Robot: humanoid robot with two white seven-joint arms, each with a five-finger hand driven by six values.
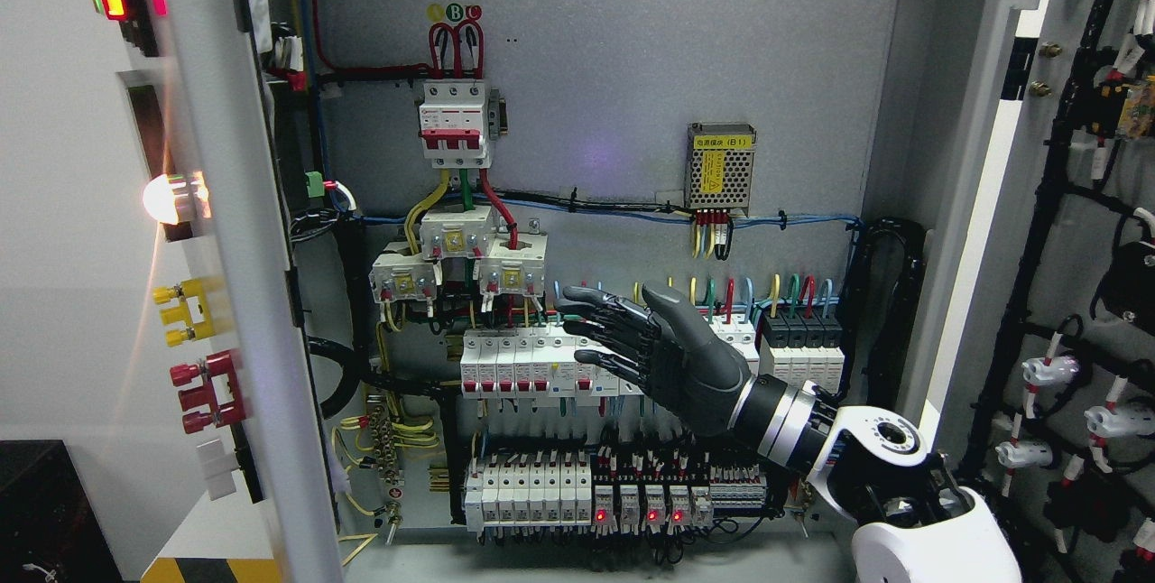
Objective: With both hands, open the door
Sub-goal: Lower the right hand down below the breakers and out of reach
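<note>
An electrical cabinet stands open. Its left door (226, 294) is swung outward at the picture's left, showing indicator lamps and coloured terminals on its face. Its right door (1065, 249) is swung open at the right, with black cable looms on its inner side. My right hand (623, 339) comes in from the lower right and hovers in front of the upper row of white breakers (514, 362). Its dark fingers (595, 312) are stretched out toward the left and hold nothing. The left arm does not show.
Inside the cabinet are a red three-pole breaker (454, 124), a perforated power supply (720, 166), three current transformers (460, 263) and a lower breaker row (528, 493) with red lights. A black box (45, 511) sits at the bottom left.
</note>
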